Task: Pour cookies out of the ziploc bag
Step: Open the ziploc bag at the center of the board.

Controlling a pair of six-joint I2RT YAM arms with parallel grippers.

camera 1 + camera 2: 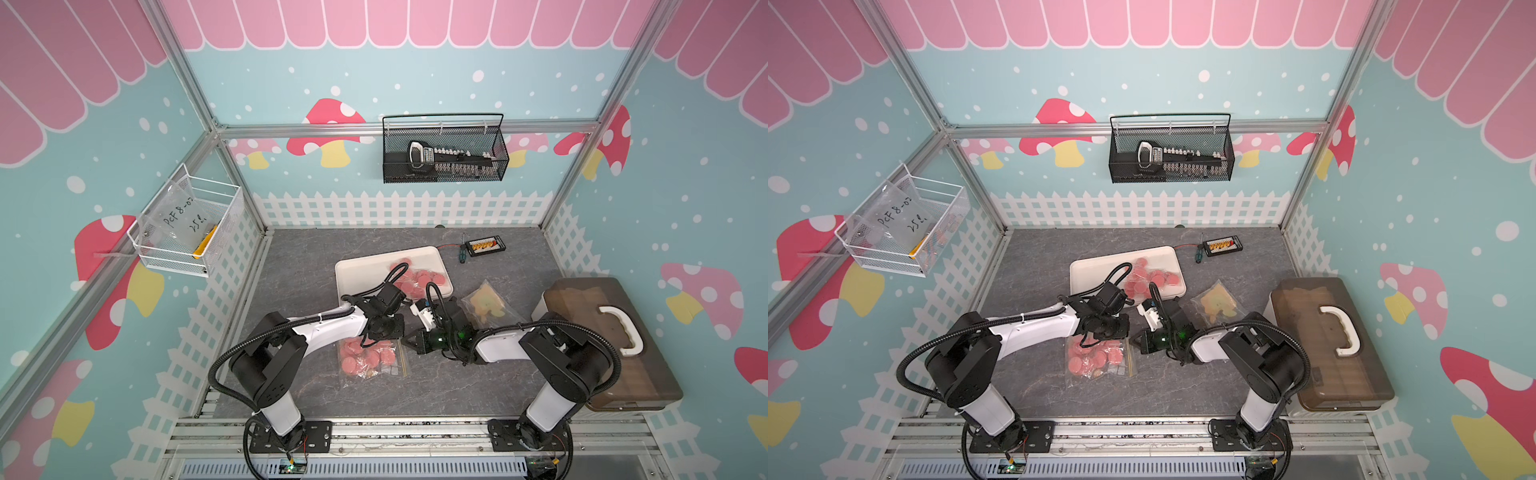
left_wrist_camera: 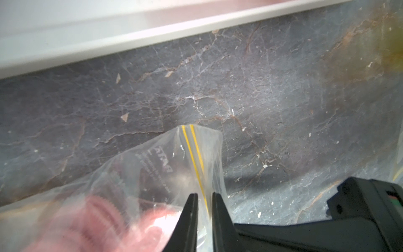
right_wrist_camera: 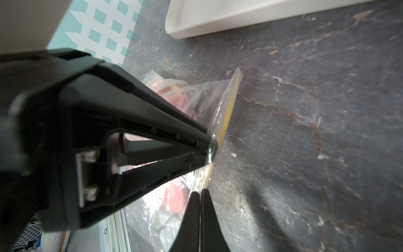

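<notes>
The ziploc bag (image 1: 374,359) lay flat on the desk (image 1: 291,291), on the robot's side of the white tray (image 1: 365,270) and apart from it, with salmon-pink cookies (image 1: 359,356) inside. Cookies in another clear plastic bag sat at the tray's end nearer the right arm. The left arm rose from its base to a high elbow. Its white forearm stretched toward the tray, and its wrist bent steeply down over the bag's zip edge. In the left wrist view the left end effector (image 2: 204,204) had its jaws drawn in to a narrow slit with the yellow zip strip between them. The right wrist view showed their tips pinching that plastic edge. The right arm folded low, its forearm roughly parallel to the tray's near edge. It pointed the right end effector (image 3: 199,196) sideways at the same zip edge, farther from the tray. Its jaws were pressed together; whether film was caught between them could not be told
</notes>
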